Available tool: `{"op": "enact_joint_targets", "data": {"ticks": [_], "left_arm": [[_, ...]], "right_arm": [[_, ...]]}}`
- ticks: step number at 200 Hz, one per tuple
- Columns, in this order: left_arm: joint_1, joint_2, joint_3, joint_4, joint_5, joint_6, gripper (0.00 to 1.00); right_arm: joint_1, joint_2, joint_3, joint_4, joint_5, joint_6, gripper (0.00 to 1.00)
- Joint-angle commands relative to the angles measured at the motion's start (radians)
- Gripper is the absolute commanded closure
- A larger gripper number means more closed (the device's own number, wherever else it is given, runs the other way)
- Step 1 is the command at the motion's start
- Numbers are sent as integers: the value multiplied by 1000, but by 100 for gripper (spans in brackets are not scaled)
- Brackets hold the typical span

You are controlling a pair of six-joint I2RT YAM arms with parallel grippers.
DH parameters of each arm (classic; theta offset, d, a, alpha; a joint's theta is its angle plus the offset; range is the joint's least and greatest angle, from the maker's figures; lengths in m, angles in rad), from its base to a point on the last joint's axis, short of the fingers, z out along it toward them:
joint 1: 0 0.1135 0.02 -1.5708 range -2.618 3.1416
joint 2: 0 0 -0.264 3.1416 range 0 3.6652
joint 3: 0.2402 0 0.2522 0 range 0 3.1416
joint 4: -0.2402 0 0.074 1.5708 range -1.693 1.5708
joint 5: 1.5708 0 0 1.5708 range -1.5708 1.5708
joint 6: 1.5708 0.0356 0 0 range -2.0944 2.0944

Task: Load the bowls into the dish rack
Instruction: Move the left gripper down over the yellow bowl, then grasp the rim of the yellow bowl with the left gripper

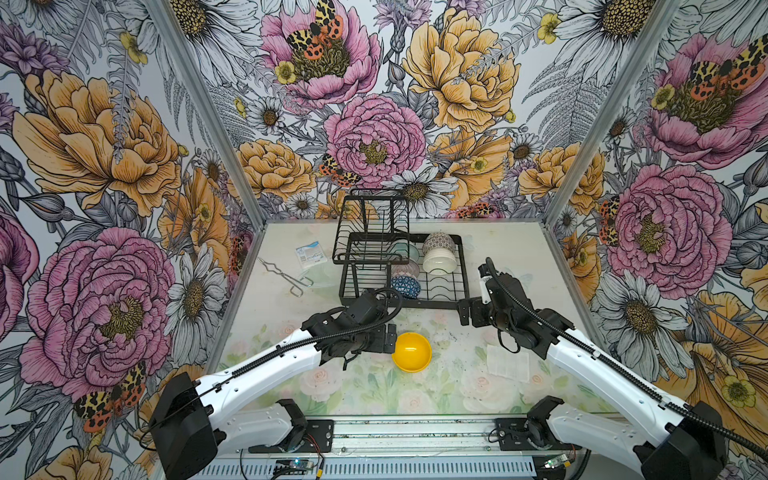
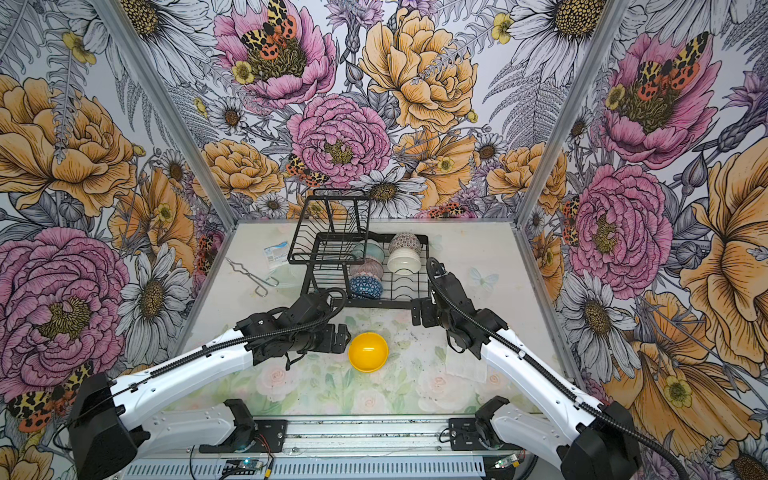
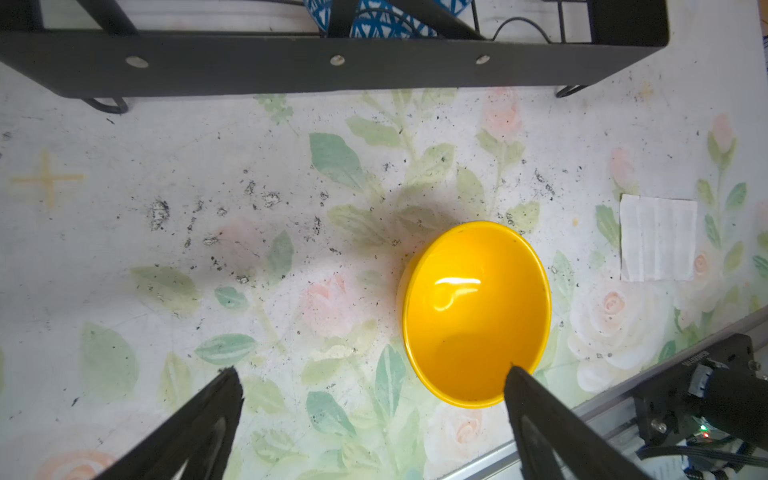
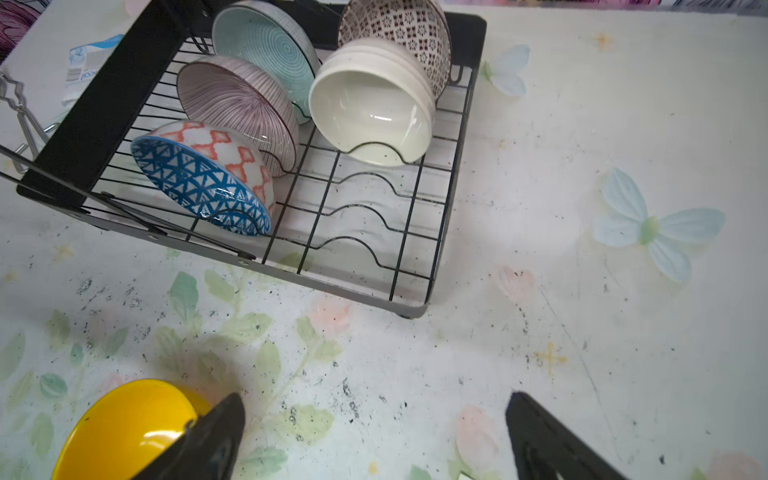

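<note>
A plain yellow bowl (image 1: 412, 351) (image 2: 368, 351) (image 3: 476, 311) (image 4: 124, 428) sits upright on the table in front of the black wire dish rack (image 1: 432, 304) (image 2: 386, 304) (image 3: 249, 62) (image 4: 104, 116). Standing on edge in the rack are the teal ringed bowl (image 4: 270, 45), the black-and-white bowl (image 4: 399, 25), the pink lined bowl (image 4: 232, 99), the blue triangle bowl (image 4: 195, 183) and the cream bowl (image 4: 374, 112). My left gripper (image 1: 392, 338) (image 2: 344, 337) (image 3: 372, 370) hangs open just left of the yellow bowl, holding nothing. My right gripper (image 1: 464, 311) (image 2: 417, 311) (image 4: 376, 397) is open and empty by the rack's front right corner.
The rack's raised basket tier (image 1: 370, 228) stands over its back left part. Metal tongs (image 1: 286, 274) and a small packet (image 1: 309, 253) lie left of the rack. A white paper slip (image 1: 509, 361) lies right of the yellow bowl. Flowered walls close three sides.
</note>
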State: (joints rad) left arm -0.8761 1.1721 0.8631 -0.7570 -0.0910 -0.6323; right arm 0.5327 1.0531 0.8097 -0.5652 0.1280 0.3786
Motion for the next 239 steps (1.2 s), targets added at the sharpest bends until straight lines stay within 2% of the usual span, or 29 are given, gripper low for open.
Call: {"op": "enact_joint_targets", "data": {"ticks": [1, 50, 84, 120, 134, 191, 239], "left_arm": [[-46, 30, -3, 42, -21, -29, 2], [-87, 157, 33, 59, -15, 6, 11], [-87, 215, 42, 73, -10, 18, 28], [-82, 249, 36, 116, 14, 12, 41], [-80, 264, 37, 128, 26, 13, 50], [-62, 288, 25, 165, 54, 15, 71], [-48, 291, 18, 179, 68, 14, 77]], "right_arm": [[-19, -4, 22, -27, -38, 35, 1], [-88, -7, 0, -50, -52, 62, 1], [-114, -7, -9, -50, -64, 57, 0], [-124, -1, -17, -49, -75, 54, 0], [-126, 2, -19, -48, -77, 54, 0], [-134, 9, -20, -49, -83, 47, 1], [-137, 14, -20, -48, -89, 44, 0]]}}
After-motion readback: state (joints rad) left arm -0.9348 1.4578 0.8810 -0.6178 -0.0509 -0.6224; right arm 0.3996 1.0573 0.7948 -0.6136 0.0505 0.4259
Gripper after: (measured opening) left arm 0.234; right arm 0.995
